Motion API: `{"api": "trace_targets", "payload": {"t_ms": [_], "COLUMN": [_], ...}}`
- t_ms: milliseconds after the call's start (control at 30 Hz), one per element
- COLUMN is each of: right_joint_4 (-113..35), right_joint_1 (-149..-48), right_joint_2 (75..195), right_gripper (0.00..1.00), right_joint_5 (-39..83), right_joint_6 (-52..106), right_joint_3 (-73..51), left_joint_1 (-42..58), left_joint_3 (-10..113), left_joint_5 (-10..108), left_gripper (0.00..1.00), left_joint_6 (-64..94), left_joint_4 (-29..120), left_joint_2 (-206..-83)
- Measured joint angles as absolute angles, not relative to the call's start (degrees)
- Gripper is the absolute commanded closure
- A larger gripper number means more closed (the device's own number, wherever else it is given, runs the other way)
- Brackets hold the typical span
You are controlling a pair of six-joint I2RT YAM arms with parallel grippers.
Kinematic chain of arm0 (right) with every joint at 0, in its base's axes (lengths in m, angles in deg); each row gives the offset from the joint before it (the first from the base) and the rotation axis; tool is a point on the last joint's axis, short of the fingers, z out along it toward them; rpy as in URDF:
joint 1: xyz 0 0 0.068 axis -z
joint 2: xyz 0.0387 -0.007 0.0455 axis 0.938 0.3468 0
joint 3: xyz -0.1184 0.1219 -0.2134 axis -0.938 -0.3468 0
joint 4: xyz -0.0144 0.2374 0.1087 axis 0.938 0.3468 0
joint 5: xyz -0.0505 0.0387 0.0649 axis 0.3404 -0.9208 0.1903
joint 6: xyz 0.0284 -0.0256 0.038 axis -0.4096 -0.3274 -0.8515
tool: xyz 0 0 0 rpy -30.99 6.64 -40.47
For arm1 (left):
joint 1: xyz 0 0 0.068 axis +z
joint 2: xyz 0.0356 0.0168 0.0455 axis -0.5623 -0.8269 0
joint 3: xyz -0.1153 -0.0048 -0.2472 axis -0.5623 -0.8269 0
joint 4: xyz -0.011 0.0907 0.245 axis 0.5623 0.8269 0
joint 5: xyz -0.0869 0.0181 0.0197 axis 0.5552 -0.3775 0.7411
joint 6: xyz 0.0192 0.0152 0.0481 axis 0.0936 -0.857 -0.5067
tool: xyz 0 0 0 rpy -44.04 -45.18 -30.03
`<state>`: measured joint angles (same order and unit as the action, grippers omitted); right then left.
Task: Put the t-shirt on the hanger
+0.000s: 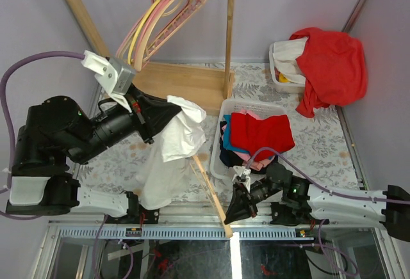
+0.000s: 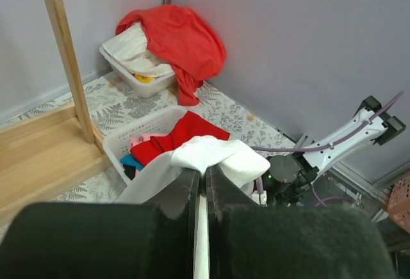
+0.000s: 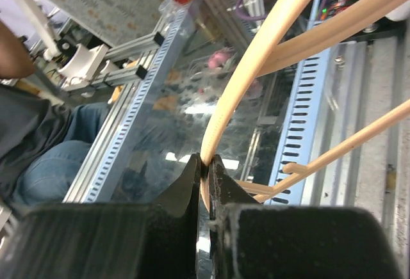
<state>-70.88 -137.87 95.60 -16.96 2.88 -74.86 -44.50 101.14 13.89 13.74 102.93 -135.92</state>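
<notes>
The white t-shirt (image 1: 172, 151) hangs from my left gripper (image 1: 168, 108), which is shut on its upper fabric above the table's left half; the cloth drapes down to the near edge. In the left wrist view the t-shirt (image 2: 211, 154) bunches over the closed fingertips of the left gripper (image 2: 205, 175). The pale peach-beige hanger (image 1: 211, 192) slants from under the t-shirt to the table's front edge. My right gripper (image 1: 234, 214) is shut on it near its low end. In the right wrist view the right gripper (image 3: 205, 164) pinches the hanger's curved arm (image 3: 256, 55).
A white basket (image 1: 236, 107) of red and navy clothes sits at centre right. A second bin (image 1: 277, 74) with a big red garment (image 1: 330, 64) stands at the back right. A wooden rack (image 1: 192, 80) with pink and yellow hangers (image 1: 160, 16) stands at the back.
</notes>
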Motion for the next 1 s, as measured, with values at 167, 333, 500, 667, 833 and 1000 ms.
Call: {"api": "trace_targets", "payload": {"t_ms": [167, 333, 500, 667, 833, 1000], "right_joint_4": [-76.3, -80.1, -84.4, -85.5, -85.1, -83.3], "right_joint_1": [-140.1, -145.5, -153.6, -156.7, -157.6, -157.8], "right_joint_2": [98.8, 98.2, 102.5, 102.3, 98.8, 98.6], "right_gripper": [1.00, 1.00, 1.00, 1.00, 1.00, 1.00], "right_joint_5": [-21.4, -22.3, -19.8, -15.4, -13.6, -9.0], "right_joint_6": [2.2, 2.3, 2.0, 0.5, 0.3, 4.6], "right_joint_3": [-73.9, -73.5, -75.1, -81.6, -83.5, -80.9], "left_joint_1": [-44.5, -44.5, -44.5, -44.5, -44.5, -44.5], "left_joint_3": [101.0, 99.7, 89.9, 74.9, 59.2, 59.3], "left_joint_5": [14.2, 12.1, 4.7, -2.8, -0.5, 2.7], "left_gripper": [1.00, 1.00, 1.00, 1.00, 0.97, 0.97], "left_joint_6": [13.8, 14.2, 17.4, 24.5, 25.7, 24.0], "left_joint_4": [103.8, 103.8, 103.5, 103.3, 99.5, 94.1], "left_joint_2": [-136.3, -134.6, -130.6, -128.1, -121.5, -116.8]}}
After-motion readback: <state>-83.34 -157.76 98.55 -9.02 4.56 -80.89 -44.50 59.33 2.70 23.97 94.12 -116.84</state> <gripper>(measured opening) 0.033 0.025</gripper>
